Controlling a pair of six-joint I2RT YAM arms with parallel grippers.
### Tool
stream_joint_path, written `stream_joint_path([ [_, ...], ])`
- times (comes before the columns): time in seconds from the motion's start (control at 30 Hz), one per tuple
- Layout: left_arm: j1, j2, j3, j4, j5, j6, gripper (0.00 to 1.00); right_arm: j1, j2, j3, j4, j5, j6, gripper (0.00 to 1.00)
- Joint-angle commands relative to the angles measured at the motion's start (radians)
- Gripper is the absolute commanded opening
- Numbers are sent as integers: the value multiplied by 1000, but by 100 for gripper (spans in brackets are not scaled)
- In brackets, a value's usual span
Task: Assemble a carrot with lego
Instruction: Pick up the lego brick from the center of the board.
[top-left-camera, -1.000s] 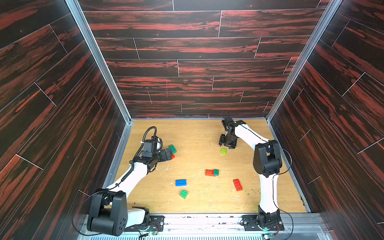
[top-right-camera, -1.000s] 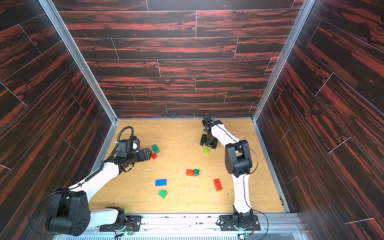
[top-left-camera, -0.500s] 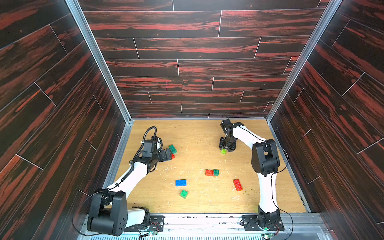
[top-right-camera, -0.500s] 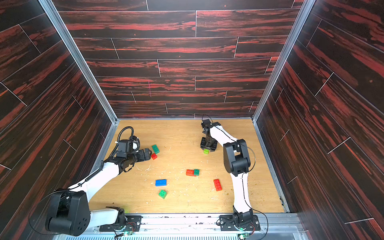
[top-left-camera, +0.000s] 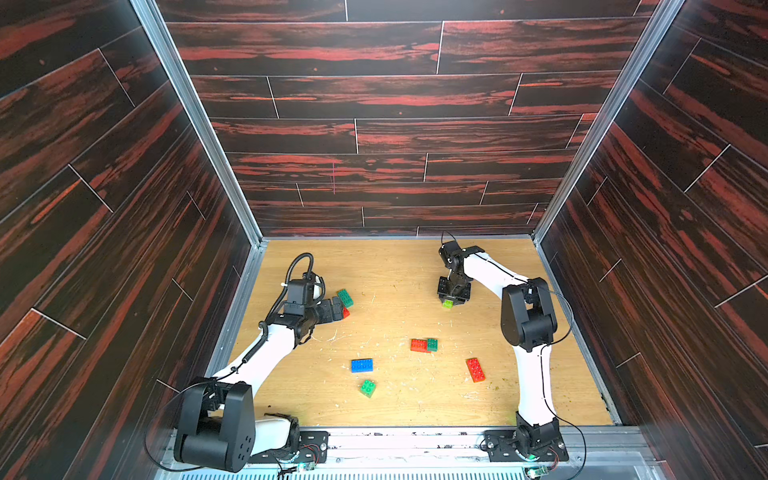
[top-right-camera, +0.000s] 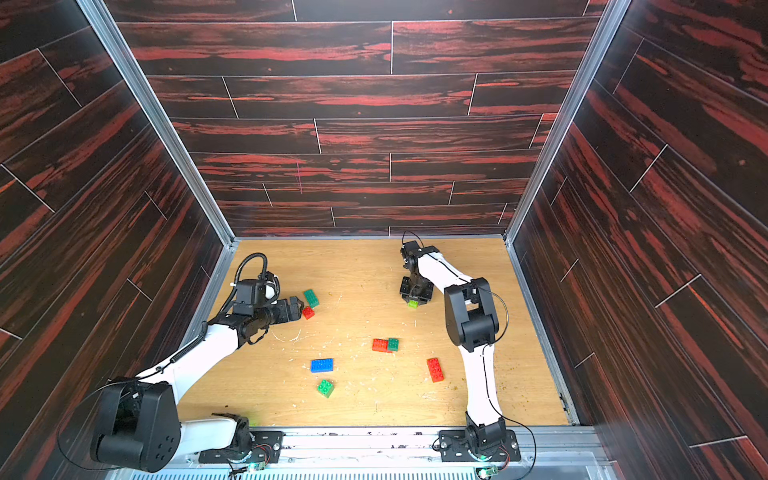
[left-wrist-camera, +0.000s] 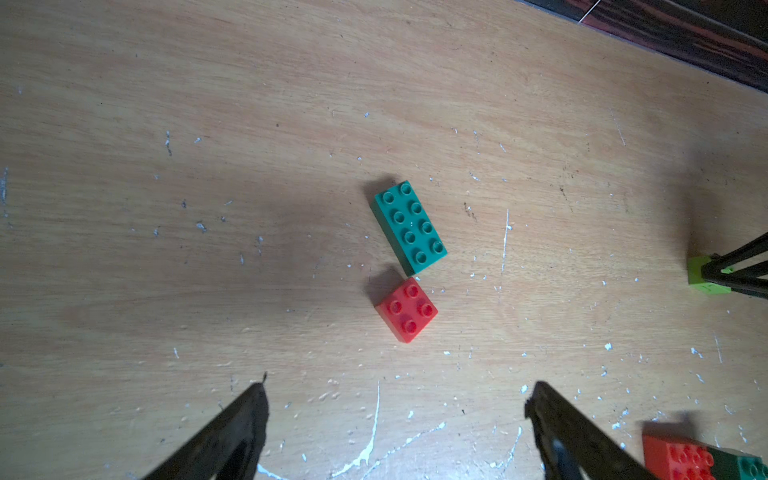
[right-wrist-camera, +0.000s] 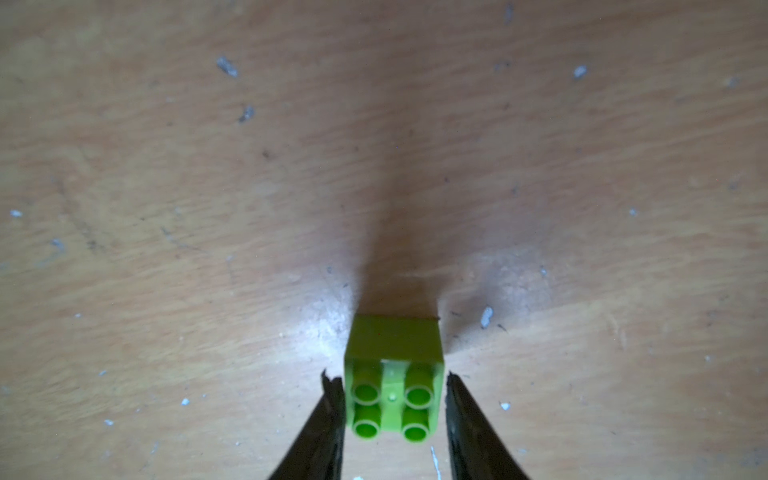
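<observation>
The lego lies loose on the wooden floor, and no carrot is in view. A lime square brick (right-wrist-camera: 392, 374) stands studs up between the fingers of my right gripper (right-wrist-camera: 392, 381). The jaws are open and close on both sides, with a thin gap on one side. In both top views that gripper (top-left-camera: 451, 300) points down over the lime brick (top-right-camera: 412, 304). My left gripper (left-wrist-camera: 399, 388) is wide open and holds nothing. It hovers just short of a small red brick (left-wrist-camera: 408, 309) and a long teal brick (left-wrist-camera: 410, 226).
Mid-floor lie a red brick (top-left-camera: 419, 345) joined to a small teal one (top-left-camera: 432, 344), a long blue brick (top-left-camera: 361, 365), a small green brick (top-left-camera: 368, 387) and a long red brick (top-left-camera: 475, 369). Dark wood-patterned walls enclose the floor on three sides.
My right gripper has shifted slightly over the lime brick and its jaws have narrowed around it. The left arm and the other bricks have not moved.
</observation>
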Motion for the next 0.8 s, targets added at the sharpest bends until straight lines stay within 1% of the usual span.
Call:
stream_joint_path([
  [0.0, -4, -11, -4, 0, 2, 3, 99, 6, 58, -16, -5, 0, -1, 39],
  [0.1, -3, -14, -4, -1, 1, 3, 99, 5, 55, -24, 2, 3, 0, 35],
  [0.27, -3, -17, -4, -1, -1, 2, 99, 7, 33, -33, 4, 8, 13, 25],
  [0.4, -3, -19, -4, 2, 3, 1, 99, 30, -7, -36, -14, 5, 23, 22],
  [0.5, -3, -22, -5, 5, 10, 0, 99, 76, -62, -58, -29, -4, 50, 21],
  [0.77, -4, -26, -8, 15, 60, -6, 99, 256, -217, -134, -64, -38, 197, 20],
])
